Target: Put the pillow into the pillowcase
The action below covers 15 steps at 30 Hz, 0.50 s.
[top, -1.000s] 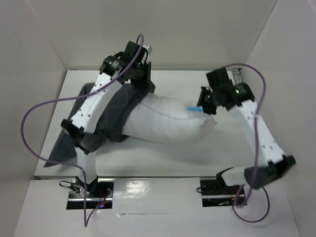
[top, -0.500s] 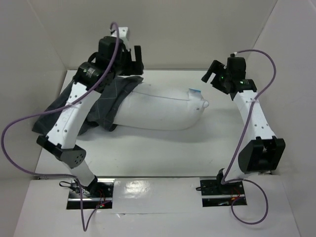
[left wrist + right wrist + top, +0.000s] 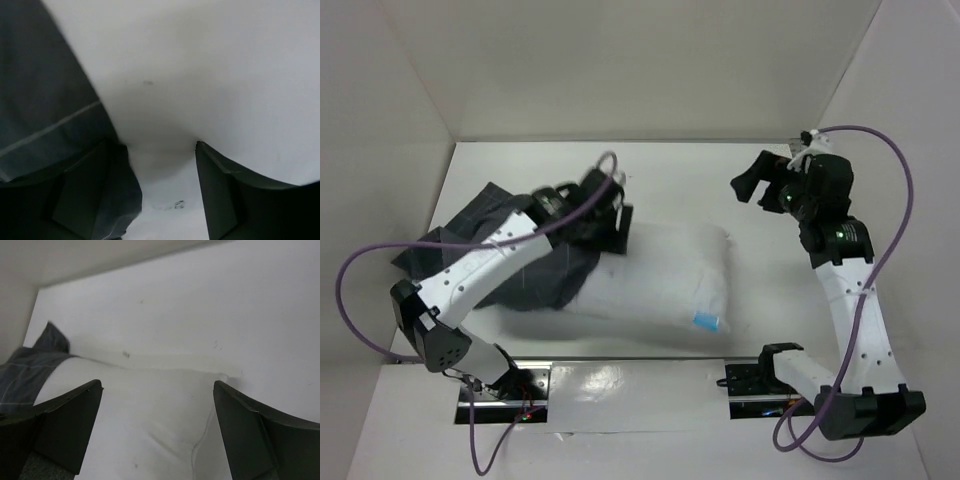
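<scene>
The white pillow lies across the middle of the table, its blue tag at the near right corner. Its left end sits in the mouth of the dark grey checked pillowcase, which lies crumpled at the left. My left gripper is low where pillowcase and pillow meet. In the left wrist view that gripper is open, with the pillow just ahead and pillowcase cloth against the left finger. My right gripper hangs open, apart from the pillow's far right corner. In its own view, the gripper looks down on the pillow.
White walls close in the white table at the back and both sides. The arms' bases and a shiny strip line the near edge. Purple cables loop off both arms.
Both grippers have opened and let go. The pillow dropped and turned, so its tag is now at the near right. The left arm came down low; the right gripper pulled back to the right.
</scene>
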Each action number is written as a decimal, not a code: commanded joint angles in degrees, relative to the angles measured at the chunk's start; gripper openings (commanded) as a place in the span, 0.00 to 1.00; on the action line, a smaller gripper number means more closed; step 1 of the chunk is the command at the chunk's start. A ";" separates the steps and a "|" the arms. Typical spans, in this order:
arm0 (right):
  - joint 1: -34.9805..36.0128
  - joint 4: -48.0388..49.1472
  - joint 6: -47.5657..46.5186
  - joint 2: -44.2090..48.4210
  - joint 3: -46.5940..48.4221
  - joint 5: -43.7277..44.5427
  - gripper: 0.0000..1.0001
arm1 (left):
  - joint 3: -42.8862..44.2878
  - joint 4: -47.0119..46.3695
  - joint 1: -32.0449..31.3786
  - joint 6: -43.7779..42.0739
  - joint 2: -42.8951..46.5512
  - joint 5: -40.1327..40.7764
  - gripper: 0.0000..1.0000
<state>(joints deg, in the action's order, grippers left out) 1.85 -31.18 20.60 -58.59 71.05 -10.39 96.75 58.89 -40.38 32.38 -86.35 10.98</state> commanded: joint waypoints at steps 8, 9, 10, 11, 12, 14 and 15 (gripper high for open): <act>3.34 -15.40 -3.20 -3.02 -12.50 -8.94 0.99 | -22.06 -15.21 -9.27 13.33 -3.18 -0.72 0.77; 3.34 -14.88 -3.20 -3.02 -13.64 -9.81 0.99 | -20.48 -15.21 -9.28 12.37 -4.78 -0.70 0.77; 3.34 -14.88 -3.20 -3.55 -15.39 -12.08 0.99 | -17.42 -15.21 -9.28 10.62 -6.36 0.00 0.75; 3.34 -12.96 -3.20 -3.55 -16.63 -13.76 0.99 | -15.64 -15.21 -9.28 9.55 -7.86 0.00 0.75; 3.86 -11.90 -3.20 -4.25 -17.86 -15.08 0.99 | -13.63 -14.60 -9.28 8.41 -11.09 0.70 0.75; 4.57 -8.40 -2.50 -5.83 -21.11 -18.07 0.99 | -7.74 -14.07 -9.28 6.21 -13.92 1.23 0.73; 5.18 -6.63 -1.97 -5.84 -22.26 -19.39 0.99 | -5.89 -14.07 -9.28 4.98 -15.24 1.23 0.73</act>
<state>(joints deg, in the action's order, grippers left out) 5.56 -43.11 18.24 -63.44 51.44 -23.53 86.48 53.69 -49.91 41.50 -96.75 8.84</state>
